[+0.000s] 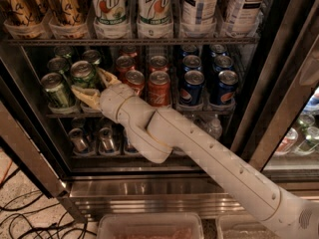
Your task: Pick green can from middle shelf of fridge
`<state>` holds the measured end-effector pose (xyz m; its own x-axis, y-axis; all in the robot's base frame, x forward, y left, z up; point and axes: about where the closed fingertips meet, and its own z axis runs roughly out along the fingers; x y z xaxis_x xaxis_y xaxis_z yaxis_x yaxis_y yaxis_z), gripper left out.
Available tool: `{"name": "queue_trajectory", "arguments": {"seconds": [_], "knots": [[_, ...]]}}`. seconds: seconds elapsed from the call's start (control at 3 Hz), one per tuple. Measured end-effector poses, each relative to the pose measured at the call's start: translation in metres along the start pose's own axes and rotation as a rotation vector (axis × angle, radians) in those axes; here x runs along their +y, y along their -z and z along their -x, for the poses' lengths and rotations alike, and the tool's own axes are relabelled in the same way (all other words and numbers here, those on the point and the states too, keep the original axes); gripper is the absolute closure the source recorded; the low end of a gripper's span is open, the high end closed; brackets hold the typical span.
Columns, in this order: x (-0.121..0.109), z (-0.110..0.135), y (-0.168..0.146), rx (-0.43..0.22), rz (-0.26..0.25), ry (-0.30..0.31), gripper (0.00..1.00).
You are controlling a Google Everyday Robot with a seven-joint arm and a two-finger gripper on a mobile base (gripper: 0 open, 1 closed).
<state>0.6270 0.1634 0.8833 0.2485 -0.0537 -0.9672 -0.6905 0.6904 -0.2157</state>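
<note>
The fridge [149, 188] stands open, its dark racks full of drinks. On the middle shelf [207, 109] there are green cans at the left, red Coca-Cola cans [159, 87] in the middle and blue Pepsi cans [192, 86] at the right. My gripper [87, 81] reaches in from the lower right. Its two tan fingers [83, 96] sit on either side of the front green can [82, 73] of the second lane, closed on its lower body. That can sits slightly higher than its neighbour [56, 89].
Tall 7up bottles [108, 9] and tea cans fill the rack above. Small bottles [102, 138] lie on the rack below, under my arm [209, 158]. The door frame [271, 98] stands at the right. Cables [30, 218] lie on the floor at the left, and a plastic bin [149, 228] sits below.
</note>
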Motion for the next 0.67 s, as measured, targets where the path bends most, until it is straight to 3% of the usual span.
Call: {"name": "queue_trajectory", "arguments": {"seconds": [0.67], "knots": [[0.0050,0.0129,0.0007,-0.010,0.035,0.004,1.00]]}}
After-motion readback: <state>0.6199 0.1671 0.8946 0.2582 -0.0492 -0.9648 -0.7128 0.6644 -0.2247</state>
